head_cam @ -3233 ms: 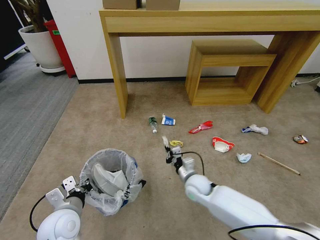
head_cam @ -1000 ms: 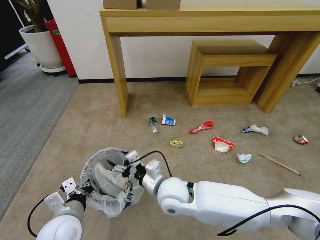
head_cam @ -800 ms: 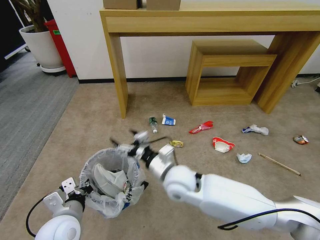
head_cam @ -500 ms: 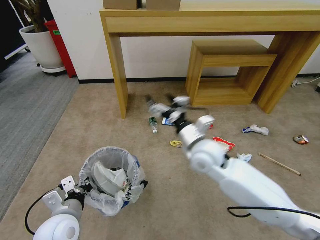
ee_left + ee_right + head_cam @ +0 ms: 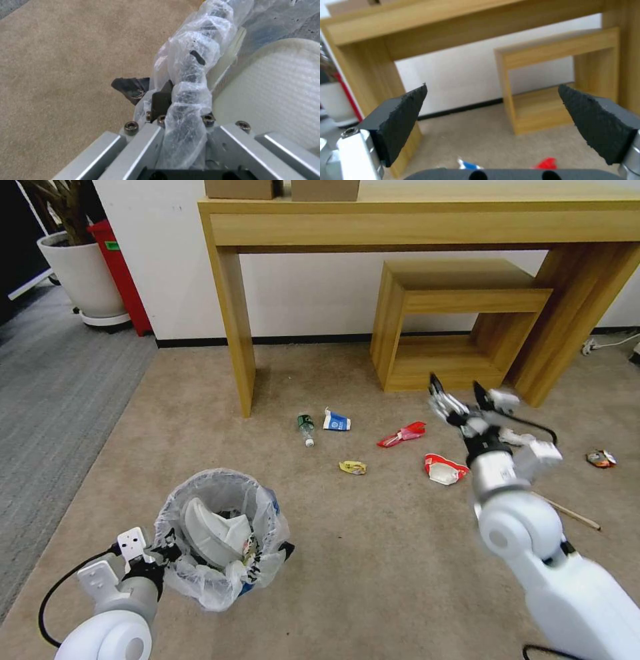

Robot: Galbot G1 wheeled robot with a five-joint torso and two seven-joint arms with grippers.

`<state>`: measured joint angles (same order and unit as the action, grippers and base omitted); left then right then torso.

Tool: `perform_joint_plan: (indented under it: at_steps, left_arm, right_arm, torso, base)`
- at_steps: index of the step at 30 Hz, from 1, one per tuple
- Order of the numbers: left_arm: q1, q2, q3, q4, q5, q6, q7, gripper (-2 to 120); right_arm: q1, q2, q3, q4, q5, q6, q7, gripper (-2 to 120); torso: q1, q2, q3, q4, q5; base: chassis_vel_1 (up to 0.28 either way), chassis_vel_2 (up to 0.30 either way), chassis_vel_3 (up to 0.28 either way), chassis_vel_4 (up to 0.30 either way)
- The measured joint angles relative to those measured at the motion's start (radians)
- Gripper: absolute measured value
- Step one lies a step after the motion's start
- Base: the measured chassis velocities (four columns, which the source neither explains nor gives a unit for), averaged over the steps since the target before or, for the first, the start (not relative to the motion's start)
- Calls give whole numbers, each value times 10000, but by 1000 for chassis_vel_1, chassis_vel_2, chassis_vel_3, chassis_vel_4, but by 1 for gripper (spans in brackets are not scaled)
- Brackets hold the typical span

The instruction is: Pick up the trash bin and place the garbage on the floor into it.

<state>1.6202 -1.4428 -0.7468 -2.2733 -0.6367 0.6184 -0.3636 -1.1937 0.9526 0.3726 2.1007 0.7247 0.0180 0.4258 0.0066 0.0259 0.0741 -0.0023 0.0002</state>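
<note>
The trash bin (image 5: 220,533), lined with a crinkly whitish bag, holds a white slipper (image 5: 208,527) at the lower left. My left gripper (image 5: 160,559) is shut on its bagged rim (image 5: 190,75), with the slipper (image 5: 276,95) just inside. My right gripper (image 5: 457,395) is open and holds nothing, raised over the floor (image 5: 373,553) right of the red wrapper (image 5: 402,435). Its pads (image 5: 403,117) stand wide apart. The garbage lies scattered: a bottle (image 5: 306,428), a blue-white carton (image 5: 336,421), a yellow wrapper (image 5: 353,467), a red-white wrapper (image 5: 443,469), a can (image 5: 601,459) and a stick (image 5: 573,513).
A long wooden table (image 5: 427,220) stands against the wall with a small wooden stool (image 5: 460,323) under it, close behind my right gripper. A white plant pot (image 5: 83,273) and a red object (image 5: 120,267) stand at the far left by the grey ribbed carpet (image 5: 53,400).
My right arm has swung from over the bin up and to the right, across the litter, with its fingers open. The left gripper still holds the bin's rim.
</note>
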Motion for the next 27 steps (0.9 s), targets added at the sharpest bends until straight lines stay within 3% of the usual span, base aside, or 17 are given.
perform_joint_plan:
  at_steps: [19,27]
  left_arm:
    - [-37,431,200,-33,-498,67,-100,0]
    - [-9,369,208,11,-434,12,-19,0]
  right_arm:
    - [-2080,745,876,-50,-1850,317,13,100]
    - [-2130,831,827,-84,-1999,302,-2,100]
  torso:
    - [0,1,1,1,-2]
    - [-1,0,0,2,-1]
  base:
    - [0,0,0,0]
    - [0,0,0,0]
